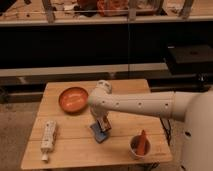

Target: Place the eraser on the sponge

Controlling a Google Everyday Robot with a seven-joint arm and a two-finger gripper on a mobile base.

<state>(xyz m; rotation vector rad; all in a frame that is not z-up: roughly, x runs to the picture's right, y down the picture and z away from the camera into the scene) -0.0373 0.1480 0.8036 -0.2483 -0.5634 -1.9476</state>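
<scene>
The sponge [98, 133] is a small flat blue pad lying on the wooden table [75, 150], a little right of its middle. My gripper [102, 124] reaches down from the white arm and stands right over the sponge, covering its upper part. A tiny white and orange bit, the eraser [104, 123], shows at the gripper's tip, just above or touching the blue pad. Whether the eraser rests on the sponge or hangs in the gripper cannot be made out.
An orange plate [73, 99] sits at the back left of the table. A long white strip-shaped device [48, 136] lies near the front left edge. A white cup [139, 146] with a red-orange stick stands at the front right. Dark shelving runs behind the table.
</scene>
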